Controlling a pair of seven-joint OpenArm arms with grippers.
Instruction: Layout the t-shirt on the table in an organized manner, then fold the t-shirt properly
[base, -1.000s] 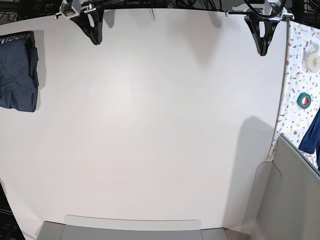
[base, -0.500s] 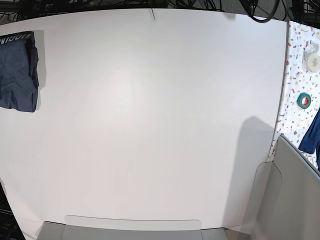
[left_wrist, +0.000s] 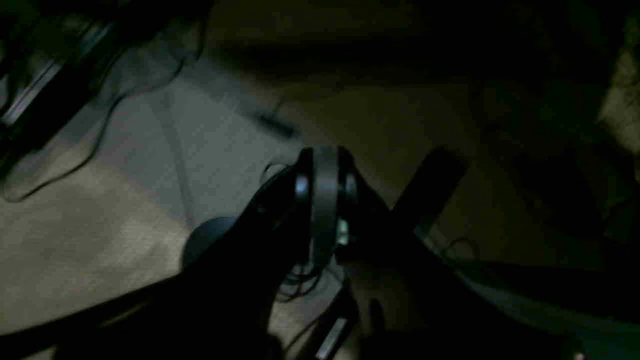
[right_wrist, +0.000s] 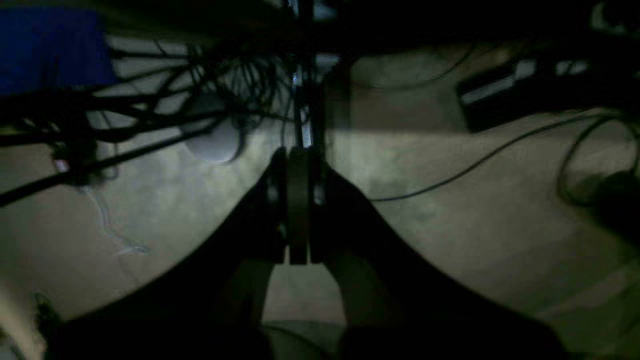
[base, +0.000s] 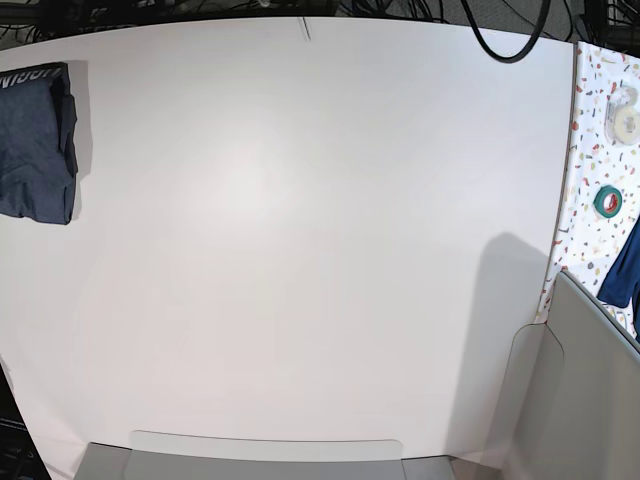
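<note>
With the t-shirt (base: 36, 140) lying folded at the far left edge of the table (base: 300, 250), the folding looks done, and the left gripper (left_wrist: 324, 200) and right gripper (right_wrist: 297, 200), fingers pressed together holding nothing, need only rest.

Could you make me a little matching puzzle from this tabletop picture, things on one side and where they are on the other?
Things:
1. t-shirt
2. green tape roll
3. white tape roll
4. blue cloth

Places in the base view:
A. speckled strip, nearest the far end
B. folded at the table's left edge
C. right edge, nearest the camera
D. speckled strip, between the other two

Pairs: 1-B, 2-D, 3-A, 4-C
</note>
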